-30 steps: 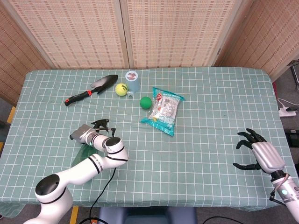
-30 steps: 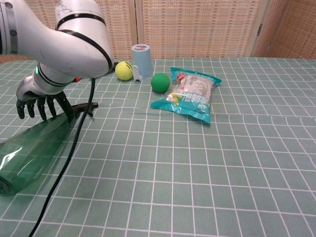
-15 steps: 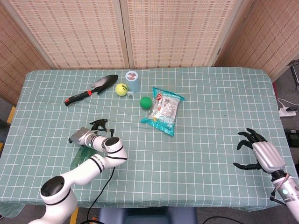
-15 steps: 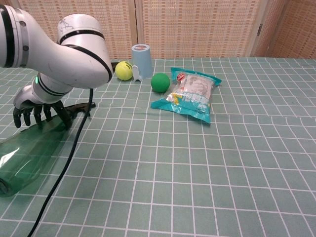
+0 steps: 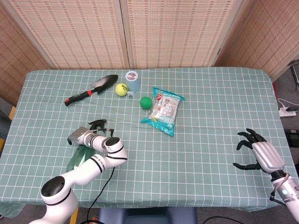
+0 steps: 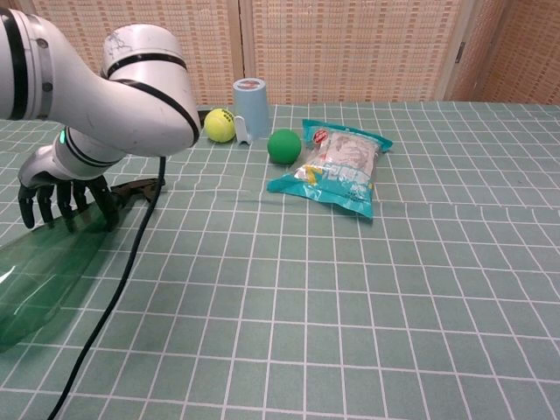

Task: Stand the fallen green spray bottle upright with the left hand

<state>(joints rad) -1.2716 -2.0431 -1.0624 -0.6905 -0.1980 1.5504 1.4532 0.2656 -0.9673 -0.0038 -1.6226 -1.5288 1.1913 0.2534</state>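
Count: one green spray bottle (image 6: pixel 44 271), one trowel (image 5: pixel 93 88), two balls (image 5: pixel 121 89), one blue cup (image 5: pixel 132 80), one snack bag (image 5: pixel 164 110), two hands (image 5: pixel 79 136).

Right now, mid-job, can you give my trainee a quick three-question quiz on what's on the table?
1. True or false: the green spray bottle already stands upright.
2. Which thing lies nearest the snack bag: A) the trowel, B) the green ball, C) the right hand?
3. Fill in: the left hand is closing around the bottle near its ___ end, fingers pointing down.

Key: 1. False, it lies on its side. 2. B. 3. Nozzle; the fingers touch the bottle.
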